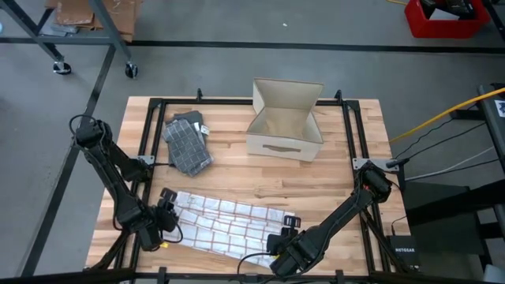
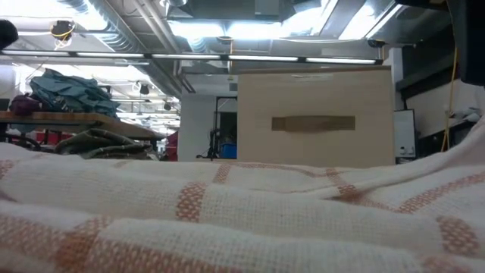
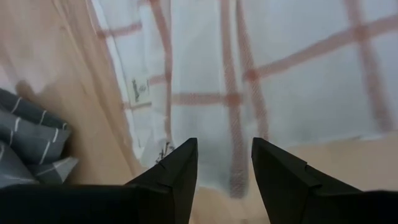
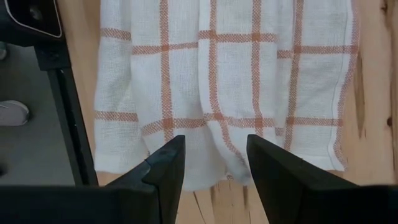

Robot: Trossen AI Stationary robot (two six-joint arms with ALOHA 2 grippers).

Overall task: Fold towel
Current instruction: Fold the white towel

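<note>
A white towel with orange checks (image 1: 229,225) lies spread in a long strip on the wooden table near its near edge, slightly rumpled; it fills the lower part of the low view (image 2: 227,220). My left gripper (image 1: 167,217) stands open at the towel's left end, its fingers (image 3: 224,152) on either side of the end's hem, near a corner. My right gripper (image 1: 286,237) stands open at the towel's right end, its fingers (image 4: 216,146) over a raised wrinkle near that end's hem (image 4: 217,177). Neither touches the cloth.
A folded grey checked towel (image 1: 188,142) lies at the table's far left, also seen in the left wrist view (image 3: 28,140). An open cardboard box (image 1: 284,122) stands at the far middle. A black frame (image 1: 150,126) borders the table. Bare wood lies between box and towel.
</note>
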